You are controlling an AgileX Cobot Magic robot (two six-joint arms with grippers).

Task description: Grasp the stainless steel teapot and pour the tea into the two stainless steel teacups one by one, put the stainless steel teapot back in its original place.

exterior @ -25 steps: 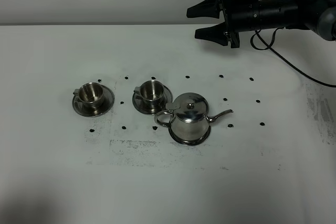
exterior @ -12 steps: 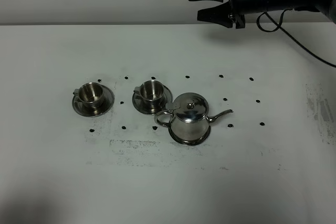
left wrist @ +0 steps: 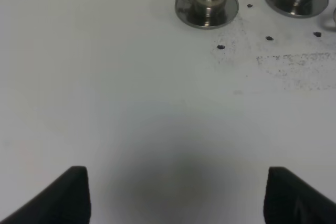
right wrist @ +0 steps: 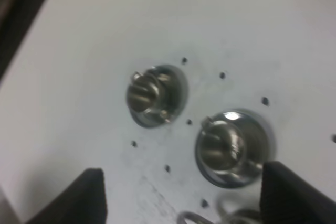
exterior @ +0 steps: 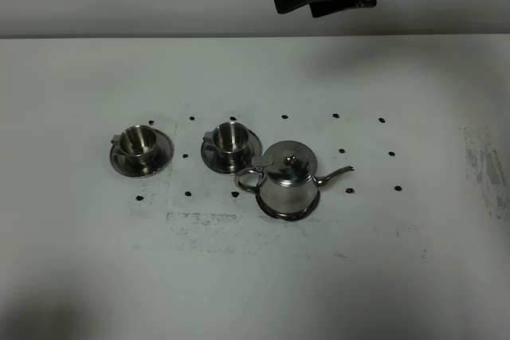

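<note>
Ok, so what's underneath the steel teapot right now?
The teapot stands on a round steel saucer. Only the saucer's rim shows around the pot's base. Its middle is covered by the pot and cannot be seen.

One teapot (exterior: 287,179), two teacups (exterior: 139,141) (exterior: 231,137), three saucers (exterior: 119,165) (exterior: 212,163) (exterior: 275,214), all on one table (exterior: 80,260)

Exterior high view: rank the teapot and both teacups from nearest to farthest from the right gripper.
1. The teapot, centre, and the right-hand teacup beside it: too close to call from the right gripper, high at the back.
2. The left-hand teacup, far left: farthest.
</note>
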